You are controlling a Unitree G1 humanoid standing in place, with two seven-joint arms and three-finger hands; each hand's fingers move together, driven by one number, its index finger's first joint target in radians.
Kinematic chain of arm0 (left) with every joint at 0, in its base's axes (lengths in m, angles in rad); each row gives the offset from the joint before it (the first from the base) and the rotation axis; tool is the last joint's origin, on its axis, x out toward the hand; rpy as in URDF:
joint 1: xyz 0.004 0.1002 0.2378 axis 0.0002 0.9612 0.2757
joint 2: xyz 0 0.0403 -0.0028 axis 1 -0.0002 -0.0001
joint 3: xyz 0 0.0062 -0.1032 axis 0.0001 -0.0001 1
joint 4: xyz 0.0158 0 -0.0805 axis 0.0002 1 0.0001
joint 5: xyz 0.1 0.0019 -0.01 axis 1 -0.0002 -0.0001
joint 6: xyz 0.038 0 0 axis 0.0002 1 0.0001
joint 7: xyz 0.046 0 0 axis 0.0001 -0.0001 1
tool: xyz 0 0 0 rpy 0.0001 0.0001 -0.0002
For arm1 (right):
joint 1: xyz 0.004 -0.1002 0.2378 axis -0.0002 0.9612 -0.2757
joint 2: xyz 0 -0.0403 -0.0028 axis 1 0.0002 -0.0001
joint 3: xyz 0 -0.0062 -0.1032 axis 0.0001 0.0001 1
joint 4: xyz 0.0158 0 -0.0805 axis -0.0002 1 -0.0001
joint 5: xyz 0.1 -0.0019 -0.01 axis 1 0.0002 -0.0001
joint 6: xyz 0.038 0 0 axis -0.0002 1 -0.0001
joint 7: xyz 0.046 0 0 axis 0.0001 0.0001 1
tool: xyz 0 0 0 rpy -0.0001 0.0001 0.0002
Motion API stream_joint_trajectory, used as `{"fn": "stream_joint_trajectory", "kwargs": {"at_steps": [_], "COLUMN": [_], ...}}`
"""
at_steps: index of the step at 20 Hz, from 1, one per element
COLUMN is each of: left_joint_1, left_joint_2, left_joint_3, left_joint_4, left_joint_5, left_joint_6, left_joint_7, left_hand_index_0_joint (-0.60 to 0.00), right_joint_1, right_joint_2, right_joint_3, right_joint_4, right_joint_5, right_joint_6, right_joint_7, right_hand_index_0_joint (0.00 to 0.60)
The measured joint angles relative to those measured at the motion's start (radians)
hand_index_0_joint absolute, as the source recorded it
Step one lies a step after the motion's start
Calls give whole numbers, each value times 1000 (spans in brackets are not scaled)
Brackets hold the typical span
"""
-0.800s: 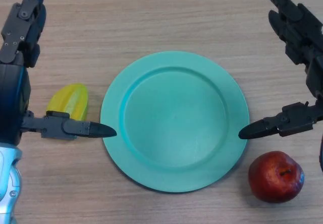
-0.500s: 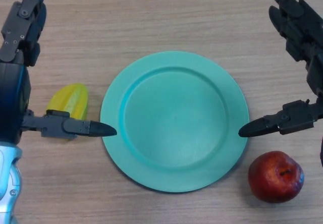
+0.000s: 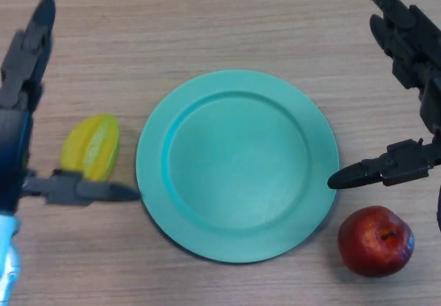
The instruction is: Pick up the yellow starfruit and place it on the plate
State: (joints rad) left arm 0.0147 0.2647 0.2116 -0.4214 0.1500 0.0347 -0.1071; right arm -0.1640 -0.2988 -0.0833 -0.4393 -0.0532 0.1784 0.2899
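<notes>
The yellow starfruit lies on the wooden table just left of the round teal plate, which has nothing on it. My left hand is open at the left edge, its fingers stretched up past the fruit and its thumb lying just below the fruit, pointing at the plate's rim. My right hand is open at the right edge, fingers straight, thumb reaching toward the plate's right rim.
A red apple sits on the table at the lower right, below my right thumb and close to the plate.
My left hand has shifted left and slightly down, uncovering more of the starfruit. The right hand, plate and apple have stayed in place.
</notes>
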Motion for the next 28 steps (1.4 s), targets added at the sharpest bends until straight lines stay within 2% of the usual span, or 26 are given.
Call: {"fn": "stream_joint_trajectory", "kwargs": {"at_steps": [2, 3, 5, 8, 9, 13, 14, 19, 22, 25, 26, 28], "left_joint_1": [9, 8, -16, -64, -72, -120, -131, -173, -200, -205, -210, -211], "left_joint_2": [5, 11, 23, 41, 41, 45, 47, 46, 46, 46, 46, 50], "left_joint_3": [68, 74, 62, -8, -17, -20, -34, -98, -102, -109, -118, -130], "left_joint_4": [41, 55, 139, 294, 316, 409, 454, 578, 620, 663, 696, 734], "left_joint_5": [3, 2, 42, 66, 109, 107, 107, 107, 104, 116, 121, 192], "left_joint_6": [1, 2, -6, -36, -38, -77, -114, -157, -270, -282, -283, -284], "left_joint_7": [-2, -2, -4, 7, 7, 38, 64, 66, 77, 86, 113, 121], "left_hand_index_0_joint": [0, 0, 0, 0, 0, 0, 0, 0, 0, 0, 0, 0], "right_joint_1": [5, 4, 1, 0, 0, 1, 2, 4, 5, 17, 23, 26], "right_joint_2": [0, 0, 1, 4, 4, 4, 4, 3, 2, 2, 2, 2], "right_joint_3": [1, 1, 6, 6, 7, 3, 3, -2, -3, -4, -7, -15], "right_joint_4": [0, 0, 2, 35, 33, 31, 24, -7, -9, -54, -67, -85], "right_joint_5": [0, 0, 1, 2, 4, 12, 12, 23, 23, 23, 23, 23], "right_joint_6": [0, 0, 0, 1, 1, 1, 1, 0, 0, 1, 6, 27], "right_joint_7": [0, 0, -7, -35, -35, -35, -35, -35, -35, -35, -35, -34], "right_hand_index_0_joint": [0, 0, 0, 0, 0, 0, 0, 0, 0, 0, 0, 0]}}
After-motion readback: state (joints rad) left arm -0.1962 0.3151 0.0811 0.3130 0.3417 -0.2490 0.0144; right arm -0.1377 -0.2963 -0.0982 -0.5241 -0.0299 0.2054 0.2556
